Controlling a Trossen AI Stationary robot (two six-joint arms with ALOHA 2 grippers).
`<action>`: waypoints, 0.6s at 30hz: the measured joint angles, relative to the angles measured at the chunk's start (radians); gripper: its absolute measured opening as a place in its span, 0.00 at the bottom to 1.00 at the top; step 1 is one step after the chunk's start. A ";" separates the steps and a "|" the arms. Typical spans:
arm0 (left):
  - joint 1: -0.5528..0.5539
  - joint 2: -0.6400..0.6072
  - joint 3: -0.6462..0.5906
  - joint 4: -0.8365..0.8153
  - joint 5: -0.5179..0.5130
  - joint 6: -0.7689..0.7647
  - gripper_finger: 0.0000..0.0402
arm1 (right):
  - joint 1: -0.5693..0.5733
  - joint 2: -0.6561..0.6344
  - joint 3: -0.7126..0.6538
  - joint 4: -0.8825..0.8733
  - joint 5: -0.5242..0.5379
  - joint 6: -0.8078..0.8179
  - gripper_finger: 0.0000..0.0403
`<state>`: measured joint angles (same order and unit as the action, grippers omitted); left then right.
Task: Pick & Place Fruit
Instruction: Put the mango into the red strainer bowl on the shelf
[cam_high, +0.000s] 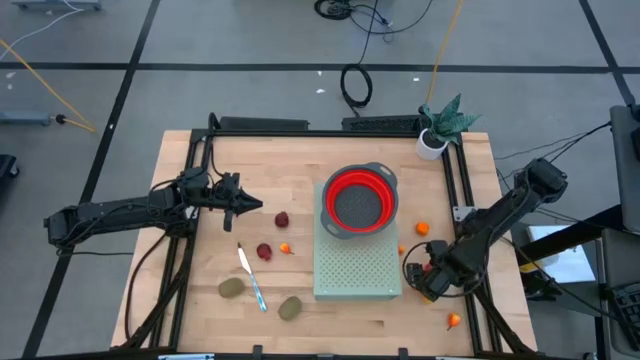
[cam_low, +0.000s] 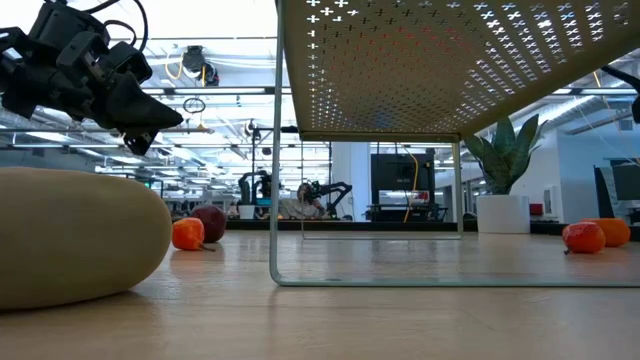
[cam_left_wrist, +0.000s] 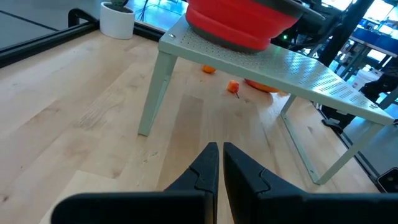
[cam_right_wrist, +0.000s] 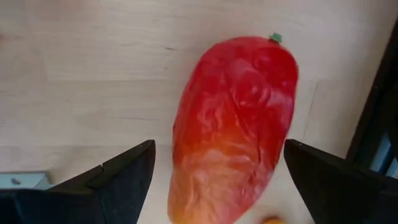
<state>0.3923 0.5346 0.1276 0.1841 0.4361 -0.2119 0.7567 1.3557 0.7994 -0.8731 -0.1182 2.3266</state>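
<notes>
Right gripper is spread wide, one finger on each side of the mango, and neither finger touches it, so nothing is gripped. The mango lies flat on the table, a tiny orange ball peeking out just beside its yellow end. From above, that gripper sits low at the table's right side, just beside the green rack, the arm reaching back to the right edge.

Over on the left, the left gripper has its fingers pressed together, empty, pointing toward the rack. In the high view it hangs above the bare wood at centre-left, near a dark red ball.

The red bowl stands on the rack's far end. A second dark red ball lies near the knife, with an orange ball just beside it. Two brown-green ovals rest near the front edge, either side of the knife's blue handle. More orange balls: one right of the bowl, one near the front right corner. A potted plant stands at the far right corner.
</notes>
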 joint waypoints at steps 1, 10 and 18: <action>0.000 0.000 0.000 0.000 0.000 0.000 0.05 | 0.000 0.004 0.000 0.006 0.019 -0.012 0.87; 0.000 0.000 0.000 0.000 0.000 0.000 0.05 | 0.000 0.010 0.001 -0.001 0.067 -0.091 0.87; 0.000 0.000 0.000 0.000 0.000 -0.003 0.05 | 0.000 0.010 -0.014 -0.012 0.069 -0.095 0.87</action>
<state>0.3923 0.5346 0.1276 0.1841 0.4362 -0.2154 0.7567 1.3655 0.7853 -0.8847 -0.0494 2.2318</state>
